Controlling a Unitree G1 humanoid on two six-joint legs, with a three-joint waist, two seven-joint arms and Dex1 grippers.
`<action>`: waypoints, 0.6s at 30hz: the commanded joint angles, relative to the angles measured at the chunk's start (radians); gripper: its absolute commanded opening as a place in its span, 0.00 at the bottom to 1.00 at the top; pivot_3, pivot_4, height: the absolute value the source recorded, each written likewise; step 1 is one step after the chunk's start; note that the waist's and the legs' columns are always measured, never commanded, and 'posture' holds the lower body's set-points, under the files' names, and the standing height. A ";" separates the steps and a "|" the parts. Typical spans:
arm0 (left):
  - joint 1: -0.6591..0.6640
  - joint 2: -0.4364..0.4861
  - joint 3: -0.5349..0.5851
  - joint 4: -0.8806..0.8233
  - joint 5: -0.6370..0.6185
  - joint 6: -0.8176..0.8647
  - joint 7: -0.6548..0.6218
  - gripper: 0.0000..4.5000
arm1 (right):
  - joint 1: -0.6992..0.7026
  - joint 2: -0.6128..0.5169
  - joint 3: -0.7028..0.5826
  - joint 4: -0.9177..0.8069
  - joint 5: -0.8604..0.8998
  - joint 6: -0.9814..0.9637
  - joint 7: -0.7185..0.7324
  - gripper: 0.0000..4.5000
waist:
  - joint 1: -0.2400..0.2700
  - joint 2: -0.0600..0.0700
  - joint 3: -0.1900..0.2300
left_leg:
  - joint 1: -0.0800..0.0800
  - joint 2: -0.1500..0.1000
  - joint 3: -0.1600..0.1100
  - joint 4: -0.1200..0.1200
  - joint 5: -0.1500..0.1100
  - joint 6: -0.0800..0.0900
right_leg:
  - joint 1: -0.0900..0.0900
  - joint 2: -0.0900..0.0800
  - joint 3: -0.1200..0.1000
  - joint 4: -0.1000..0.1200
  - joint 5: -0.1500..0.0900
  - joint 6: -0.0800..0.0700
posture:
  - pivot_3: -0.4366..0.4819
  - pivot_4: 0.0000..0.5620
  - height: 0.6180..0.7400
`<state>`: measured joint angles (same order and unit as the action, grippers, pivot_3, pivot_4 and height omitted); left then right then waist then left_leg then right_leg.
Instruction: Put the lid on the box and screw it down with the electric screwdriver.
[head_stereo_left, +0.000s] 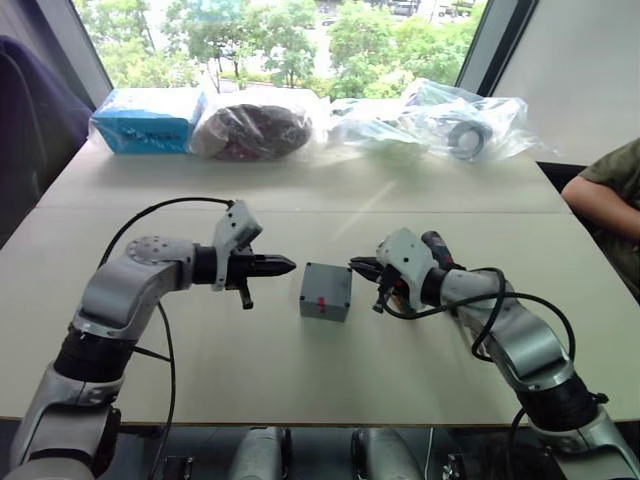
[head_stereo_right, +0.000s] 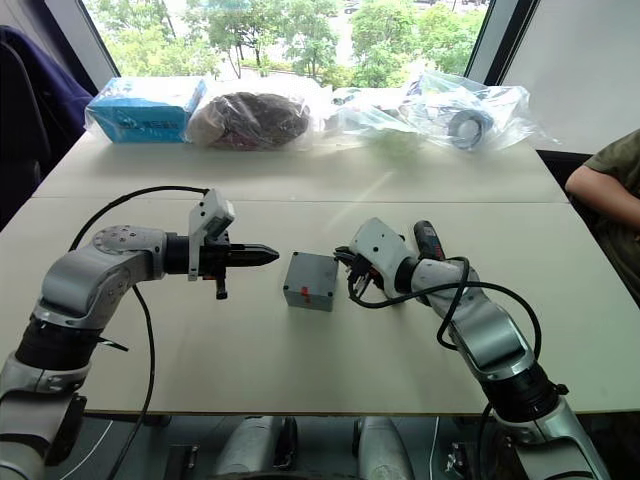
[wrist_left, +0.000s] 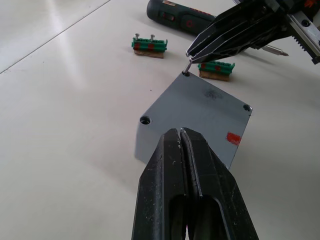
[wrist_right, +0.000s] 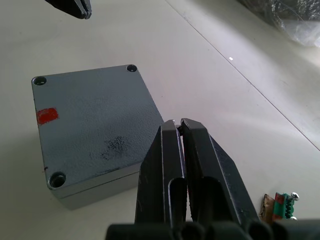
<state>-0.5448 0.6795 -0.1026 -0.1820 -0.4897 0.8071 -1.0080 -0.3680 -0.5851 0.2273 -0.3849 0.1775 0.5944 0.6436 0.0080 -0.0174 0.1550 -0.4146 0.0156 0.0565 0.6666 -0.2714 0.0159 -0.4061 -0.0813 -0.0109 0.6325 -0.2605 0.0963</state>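
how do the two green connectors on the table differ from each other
One green connector lies apart from the box, with two screws standing up from it. The other green connector lies close behind the box's corner, partly hidden by the right gripper, which holds a small screw over the corner hole. Both are green with a brownish base, near the electric screwdriver.

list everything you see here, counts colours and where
table: one, pale
box: one, grey, table centre
lid: one, grey, on the box
screw: one, metal, at a lid corner hole
electric screwdriver: one, black and red, behind the right arm
connectors: two, green, near the screwdriver
packet: one, blue, far edge
bags: several, plastic, far edge
person's arm: one, right edge
left gripper: black, jaws shut, empty
right gripper: black, jaws holding the screw
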 joint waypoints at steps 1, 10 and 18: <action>-0.009 0.008 0.004 -0.032 -0.006 -0.003 0.000 0.00 | -0.001 0.010 -0.009 -0.007 -0.015 -0.021 -0.007 0.01 | 0.000 0.000 0.000 | 0.000 0.000 0.000 0.000 0.000 0.000 | 0.000 0.000 0.000 0.000 0.000 0.000 | 0.48 0.27 1.00; -0.020 0.010 -0.004 -0.010 0.002 -0.017 -0.011 0.00 | 0.017 0.021 0.002 -0.012 -0.026 -0.013 0.001 0.01 | 0.000 0.000 0.000 | 0.000 0.000 0.000 0.000 0.000 0.000 | 0.000 0.000 0.000 0.000 0.000 0.000 | 0.48 0.27 1.00; -0.031 0.001 -0.011 -0.003 0.007 -0.023 -0.013 0.00 | 0.018 0.036 -0.002 -0.008 -0.039 -0.024 -0.011 0.07 | 0.000 0.000 0.000 | 0.000 0.000 0.000 0.000 0.000 0.000 | 0.000 0.000 0.000 0.000 0.000 0.000 | 0.48 0.27 1.00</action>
<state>-0.5546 0.6801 -0.1174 -0.1687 -0.4817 0.7982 -1.0197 -0.3427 -0.5581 0.2349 -0.3778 0.1423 0.5898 0.6405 0.0085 -0.0174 0.1550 -0.4146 0.0156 0.0566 0.6667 -0.2714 0.0159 -0.4061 -0.0813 -0.0109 0.6325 -0.2605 0.0963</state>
